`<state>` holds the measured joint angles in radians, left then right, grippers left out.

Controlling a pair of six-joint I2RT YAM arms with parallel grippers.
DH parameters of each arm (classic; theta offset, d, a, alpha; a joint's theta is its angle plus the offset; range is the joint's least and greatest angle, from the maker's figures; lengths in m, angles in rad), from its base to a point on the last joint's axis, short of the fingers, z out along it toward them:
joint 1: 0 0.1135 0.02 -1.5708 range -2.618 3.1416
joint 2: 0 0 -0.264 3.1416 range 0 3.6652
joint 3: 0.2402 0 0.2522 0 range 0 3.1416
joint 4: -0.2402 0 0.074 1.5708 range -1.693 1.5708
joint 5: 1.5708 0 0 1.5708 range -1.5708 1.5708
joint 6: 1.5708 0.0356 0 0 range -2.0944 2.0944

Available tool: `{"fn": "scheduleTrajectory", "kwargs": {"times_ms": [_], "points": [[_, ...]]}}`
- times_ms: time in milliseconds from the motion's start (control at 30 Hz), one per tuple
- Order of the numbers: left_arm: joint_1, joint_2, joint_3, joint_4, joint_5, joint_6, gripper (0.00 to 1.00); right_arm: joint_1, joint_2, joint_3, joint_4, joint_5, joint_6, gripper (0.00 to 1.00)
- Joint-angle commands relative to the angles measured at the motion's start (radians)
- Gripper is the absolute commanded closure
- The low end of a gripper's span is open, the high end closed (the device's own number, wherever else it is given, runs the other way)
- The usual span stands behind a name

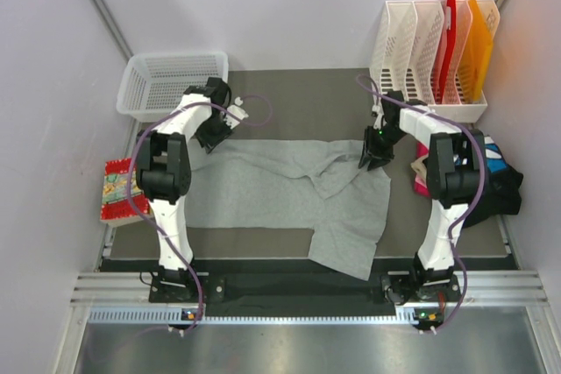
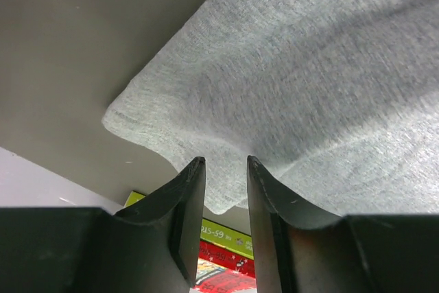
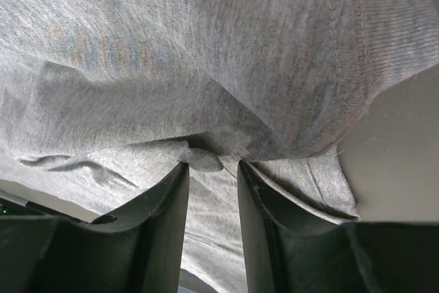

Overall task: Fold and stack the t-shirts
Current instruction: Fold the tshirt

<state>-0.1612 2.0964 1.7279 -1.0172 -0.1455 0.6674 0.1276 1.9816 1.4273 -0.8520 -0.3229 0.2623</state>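
Left tool (image 2: pixel 225 162) and right tool (image 3: pixel 211 166) are each closing on your grey t-shirt (image 1: pixel 280 190) near the desk's (image 1: pixel 298 98) far edge; no fold yet, other t-shirts (image 1: pixel 495 181) heaped at right edge.

Pretty plain setup: pale walls (image 1: pixel 289 6) all round, dark grey table (image 1: pixel 307 98), white mesh basket (image 1: pixel 171 85) at the far left corner, white file rack (image 1: pixel 412 45) with red and orange folders (image 1: pixel 478 41) far right, aluminium rail (image 1: pixel 307 291) up front.

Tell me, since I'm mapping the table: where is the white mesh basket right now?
In the top view, the white mesh basket sits at the far left corner, just beyond the left gripper and the grey t-shirt.
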Motion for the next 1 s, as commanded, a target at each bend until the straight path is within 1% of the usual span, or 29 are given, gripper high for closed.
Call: {"fn": "scheduleTrajectory", "kwargs": {"times_ms": [0,67,100,167,200,267,300,500,533,600,700,767,833,867,967], "points": [[0.005,0.001,0.032,0.032,0.008,-0.012,0.64,-0.005,-0.026,0.045,0.021,-0.008,-0.005,0.67],[0.005,0.008,0.016,0.045,0.003,-0.008,0.64,-0.005,-0.023,0.048,0.034,-0.019,0.006,0.71],[0.005,0.010,0.012,0.051,0.001,-0.008,0.64,-0.005,-0.021,0.050,0.039,-0.028,0.011,0.74],[0.006,0.017,-0.001,0.057,0.000,-0.008,0.64,-0.005,-0.018,0.067,0.048,-0.036,0.024,0.78],[0.008,0.019,-0.013,0.068,-0.003,-0.006,0.65,-0.003,-0.017,0.073,0.051,-0.042,0.028,0.81],[0.011,0.025,-0.022,0.078,-0.009,-0.003,0.65,-0.002,-0.015,0.084,0.054,-0.044,0.034,0.84],[0.012,0.027,-0.031,0.091,-0.009,-0.005,0.65,-0.002,-0.012,0.084,0.056,-0.047,0.035,0.87],[0.026,0.053,-0.031,0.092,-0.011,-0.006,0.66,0.003,-0.017,0.053,0.080,-0.054,0.045,0.89],[0.026,0.051,-0.033,0.094,-0.011,-0.003,0.66,0.003,-0.017,0.047,0.087,-0.054,0.046,0.90],[0.028,0.050,-0.031,0.095,-0.009,-0.002,0.66,0.004,-0.020,0.029,0.094,-0.057,0.052,1.00],[0.029,0.051,-0.028,0.097,-0.016,0.003,0.66,0.012,-0.041,0.015,0.094,-0.062,0.058,1.00],[0.031,0.050,-0.028,0.098,-0.017,0.004,0.67,0.023,-0.070,0.007,0.064,-0.059,0.060,1.00],[0.031,0.047,-0.031,0.098,-0.017,0.006,0.66,0.049,-0.147,-0.002,0.016,-0.067,0.075,1.00],[0.031,0.045,-0.034,0.100,-0.017,0.006,0.66,0.061,-0.211,-0.014,0.001,-0.070,0.080,1.00],[0.032,0.039,-0.044,0.106,-0.014,0.011,0.67,0.121,-0.317,-0.007,-0.093,-0.061,0.084,1.00]]}}
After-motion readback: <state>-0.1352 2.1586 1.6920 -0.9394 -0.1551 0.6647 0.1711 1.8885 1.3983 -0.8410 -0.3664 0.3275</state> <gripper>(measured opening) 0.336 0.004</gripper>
